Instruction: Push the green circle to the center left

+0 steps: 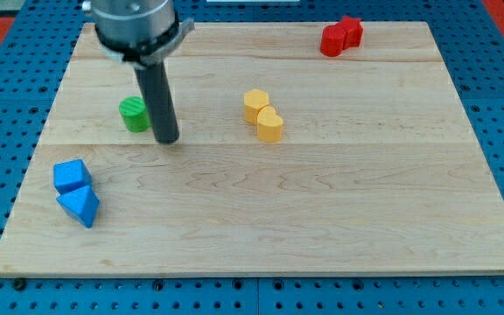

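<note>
Your end effector is a plain dark rod with no jaws, so there is nothing to open or clench and it grasps nothing. My tip (167, 138) sits on the wooden table (322, 219), just to the view's right of the green circle (134, 115) and slightly lower in the view. The rod's side looks to be touching or almost touching the circle's right edge; you cannot tell which from this angle.

The green circle lies in the table's left part, above mid-height in the view.

Two yellow blocks (262, 115) sit touching each other near the top centre, well apart from the tip. Two blue blocks (76, 192) sit together near the lower left edge. Two red blocks rest together at the upper right.
</note>
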